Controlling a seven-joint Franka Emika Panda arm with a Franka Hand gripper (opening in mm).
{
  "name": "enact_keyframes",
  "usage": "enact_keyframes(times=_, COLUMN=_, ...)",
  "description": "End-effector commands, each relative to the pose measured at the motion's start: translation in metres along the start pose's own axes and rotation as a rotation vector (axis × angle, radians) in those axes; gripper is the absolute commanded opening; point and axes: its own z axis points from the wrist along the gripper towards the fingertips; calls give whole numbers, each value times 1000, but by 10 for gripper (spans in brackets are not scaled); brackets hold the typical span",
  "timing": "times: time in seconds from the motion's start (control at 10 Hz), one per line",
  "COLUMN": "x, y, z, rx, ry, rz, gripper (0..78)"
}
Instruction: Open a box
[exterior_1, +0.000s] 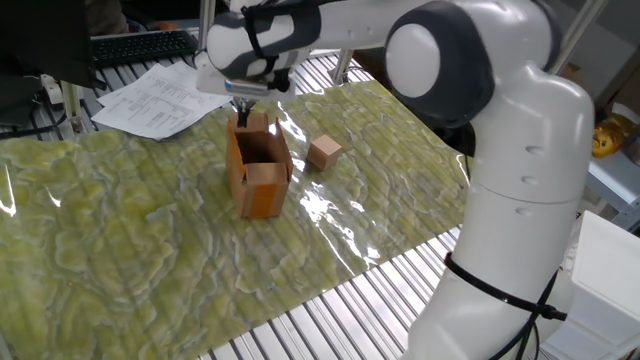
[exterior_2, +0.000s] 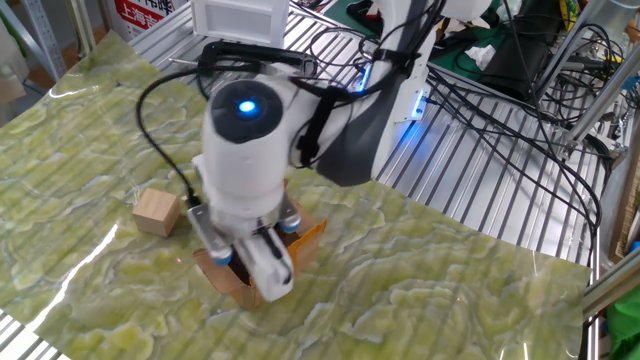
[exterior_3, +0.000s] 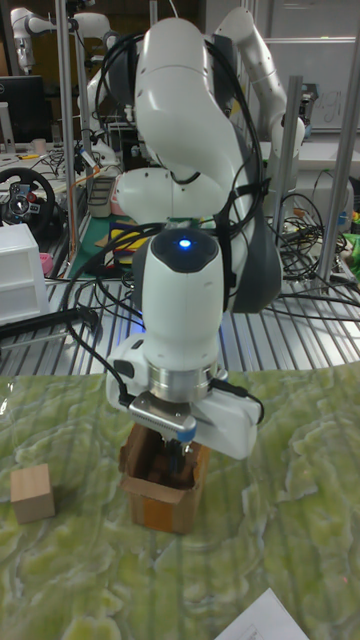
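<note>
The box (exterior_1: 258, 168) stands upright on the green patterned sheet, orange-brown, with its dark inside showing and one front flap folded down. My gripper (exterior_1: 240, 112) hangs straight down over its back rim, where a flap stands up, fingers close together and shut. From the tall fixed view the fingertips (exterior_3: 175, 455) reach just into the top of the box (exterior_3: 165, 497). In the other fixed view the white hand covers most of the box (exterior_2: 306, 236), and the fingertips are hidden there.
A small tan cube (exterior_1: 324, 152) (exterior_2: 157, 212) (exterior_3: 32, 492) lies on the sheet beside the box. Printed papers (exterior_1: 160, 100) and a keyboard (exterior_1: 140, 45) sit past the sheet's far edge. Cables (exterior_2: 500, 110) run over the metal slats behind the arm.
</note>
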Motion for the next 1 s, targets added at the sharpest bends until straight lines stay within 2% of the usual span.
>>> enact_keyframes(times=0.1, x=32, y=-7, z=6, rx=6, ry=-12, rz=-17, gripper=0)
enact_keyframes(times=0.4, x=51, y=-14, z=14, rx=15, ry=-21, rz=-32, gripper=0)
enact_keyframes(times=1.0, x=62, y=-19, z=18, rx=19, ry=-14, rz=-48, gripper=0)
